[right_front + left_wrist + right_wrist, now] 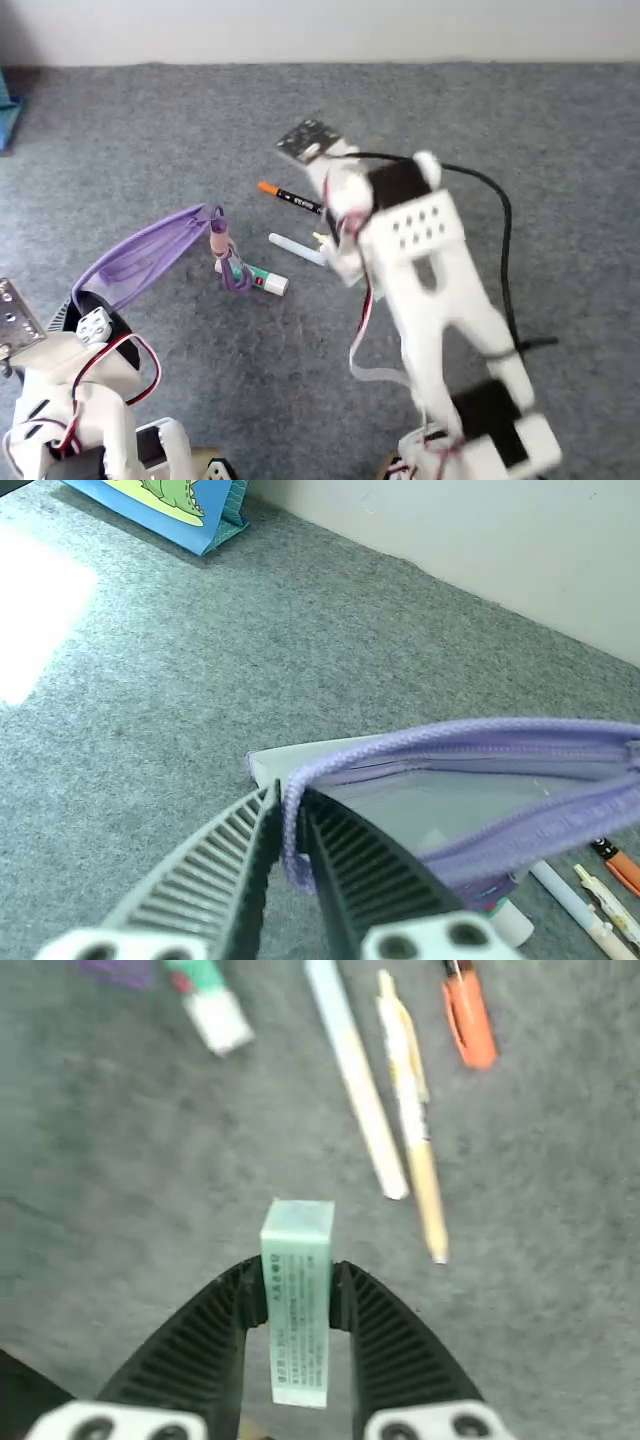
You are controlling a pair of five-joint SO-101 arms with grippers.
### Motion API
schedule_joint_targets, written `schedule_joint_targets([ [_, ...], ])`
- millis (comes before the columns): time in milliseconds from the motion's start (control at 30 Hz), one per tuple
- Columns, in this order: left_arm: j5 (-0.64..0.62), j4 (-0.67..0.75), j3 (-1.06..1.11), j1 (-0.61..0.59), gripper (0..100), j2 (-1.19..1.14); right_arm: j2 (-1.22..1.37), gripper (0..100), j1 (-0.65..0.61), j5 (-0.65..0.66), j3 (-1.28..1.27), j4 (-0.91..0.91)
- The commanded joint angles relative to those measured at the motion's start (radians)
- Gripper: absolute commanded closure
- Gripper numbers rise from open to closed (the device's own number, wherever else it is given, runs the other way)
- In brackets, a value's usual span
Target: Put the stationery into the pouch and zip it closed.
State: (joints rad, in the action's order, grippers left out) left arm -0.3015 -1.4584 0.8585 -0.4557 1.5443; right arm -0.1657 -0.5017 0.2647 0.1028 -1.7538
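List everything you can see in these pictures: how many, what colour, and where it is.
pouch: one, purple, open, left side of the table, edge pinched in the left gripper
eraser: one, pale green, held in the right gripper
orange-capped pen: one, black and orange, lying mid-table
pale blue pen: one, lying beside the yellow pen
yellow pen: one, between the pale blue pen and the orange-capped pen
white and green tube: one, lying by the pouch's far end
blue bag: one, at the foot of the wall
table: one, grey
left gripper: one, dark fingers, shut on the pouch
right gripper: one, dark fingers, shut on the eraser
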Motion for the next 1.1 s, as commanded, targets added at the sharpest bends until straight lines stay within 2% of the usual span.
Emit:
schedule_joint_targets([
  [0,-0.009,0.005,-0.047,-0.003,99,-0.008,-0.147,98.9,-0.12,-0.141,0.0,-0.025],
  [100,-0.009,0.005,-0.047,-0.003,99,-0.008,-0.216,99.1,-0.209,-0.272,0.003,0.056],
  [233,-0.009,0.005,-0.047,-0.003,99,-0.008,-0.306,99.1,-0.318,-0.442,-0.002,0.274],
  [367,-0.009,0.005,-0.047,-0.005,99,-0.008,-0.363,99.1,-0.383,-0.529,-0.005,0.458],
  [633,-0.009,0.005,-0.047,-0.006,99,-0.008,-0.377,99.1,-0.39,-0.555,-0.229,0.868],
  [800,-0.009,0.005,-0.044,-0.008,99,-0.008,-0.377,99.1,-0.456,-0.549,-0.35,1.156],
  [933,-0.009,0.005,-0.013,-0.009,99,-0.005,-0.371,99.1,-0.532,-0.549,-0.388,1.241],
  [1067,-0.009,0.005,-0.015,-0.009,99,-0.002,-0.346,99.0,-0.55,-0.549,-0.408,1.254],
])
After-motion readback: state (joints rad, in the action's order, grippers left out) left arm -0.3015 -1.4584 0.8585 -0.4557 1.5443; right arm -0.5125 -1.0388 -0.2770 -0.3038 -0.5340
